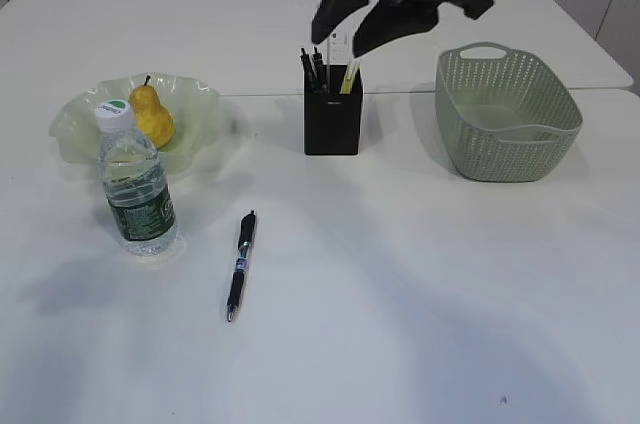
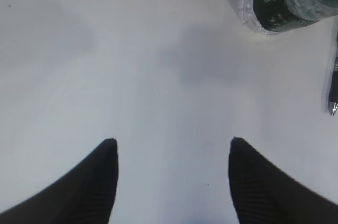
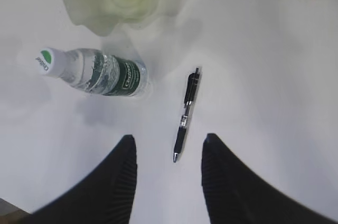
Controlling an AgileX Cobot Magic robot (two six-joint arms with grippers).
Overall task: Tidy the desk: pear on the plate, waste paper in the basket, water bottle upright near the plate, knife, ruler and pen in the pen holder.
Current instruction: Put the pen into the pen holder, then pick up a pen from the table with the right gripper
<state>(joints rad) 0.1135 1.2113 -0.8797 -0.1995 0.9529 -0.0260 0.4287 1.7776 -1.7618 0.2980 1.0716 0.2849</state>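
Pen [image 1: 240, 265] is the one item left loose: it lies flat on the tabletop [image 1: 420, 324], near-left of centre, tip toward the near edge, just right of the water bottle [image 1: 137, 189]. Bottle stands upright right in front of the plate [image 1: 205, 104], pear [image 1: 152, 114] sits on the plate, pen holder [image 1: 332, 122] at centre-far already has pens and a pale strip in it, which may be the ruler but I can't tell. Basket [image 1: 505, 129] is far right; no paper is visible inside or on the tabletop. Right pincer [image 3: 168, 147] is open and empty, jaws high above the table near the pen holder, well away from the pen. Left pincer [image 2: 173, 147] is also open and empty over bare tabletop, bottle base at its far right. Judgement for the pick: come straight down with the jaws across the barrel, not along it, and grip mid-barrel at the rubber section rather than at the tip, so it doesn't pivot. Keep clear of the bottle on the left; a knock would topple it. At the holder, tilt the pen upright and enter over the free gap, since it's crowded.
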